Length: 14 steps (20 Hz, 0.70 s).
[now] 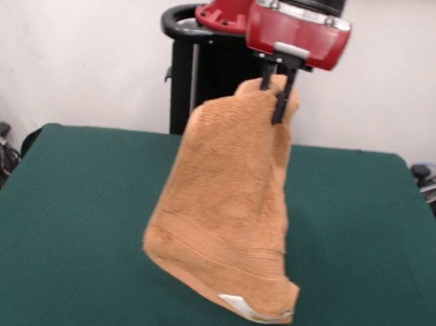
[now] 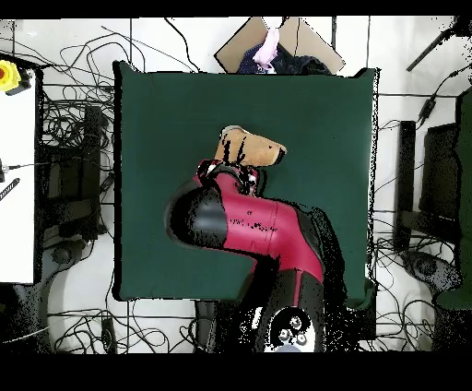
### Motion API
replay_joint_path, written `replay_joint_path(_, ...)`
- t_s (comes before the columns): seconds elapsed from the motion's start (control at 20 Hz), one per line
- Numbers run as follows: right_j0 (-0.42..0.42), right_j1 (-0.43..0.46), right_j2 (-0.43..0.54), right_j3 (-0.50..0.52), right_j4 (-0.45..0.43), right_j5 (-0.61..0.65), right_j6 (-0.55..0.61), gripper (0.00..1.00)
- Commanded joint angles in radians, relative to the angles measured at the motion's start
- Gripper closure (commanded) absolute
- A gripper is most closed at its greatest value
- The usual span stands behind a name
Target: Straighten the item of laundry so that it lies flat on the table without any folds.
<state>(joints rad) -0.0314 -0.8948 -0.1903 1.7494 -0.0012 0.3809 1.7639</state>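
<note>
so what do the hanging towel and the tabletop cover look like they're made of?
Orange-tan towel: looks like terry cloth, with a fuzzy looped pile, a flat woven band near its lower edge and a small white label. Dark green table: covered in what looks like matte felt-like fabric, no sheen; exact fibre can't be told.

Your front view looks at a downward slant across the green surface [image 1: 62,219] toward a white wall, close enough that the surface runs off the lower frame edge. Your overhead view looks straight down from higher up, taking in the whole surface [image 2: 166,138] and the cable-strewn floor [image 2: 78,194] around it. Both views share the surface and the red arm [image 1: 296,29].
</note>
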Motion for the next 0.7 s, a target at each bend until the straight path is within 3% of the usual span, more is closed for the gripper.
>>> replay_joint_path(0.05, 0.051, 0.023, 0.1, 0.057, 0.067, 0.038, 0.201, 1.0)
replay_joint_path(0.3, 0.058, 0.043, 0.139, 0.069, 0.117, -0.012, 0.222, 1.0)
replay_joint_path(0.55, -0.012, 0.049, 0.284, 0.131, 0.174, -0.131, 0.194, 1.0)
replay_joint_path(0.7, -0.018, 0.056, 0.317, 0.145, 0.2, -0.166, 0.22, 1.0)
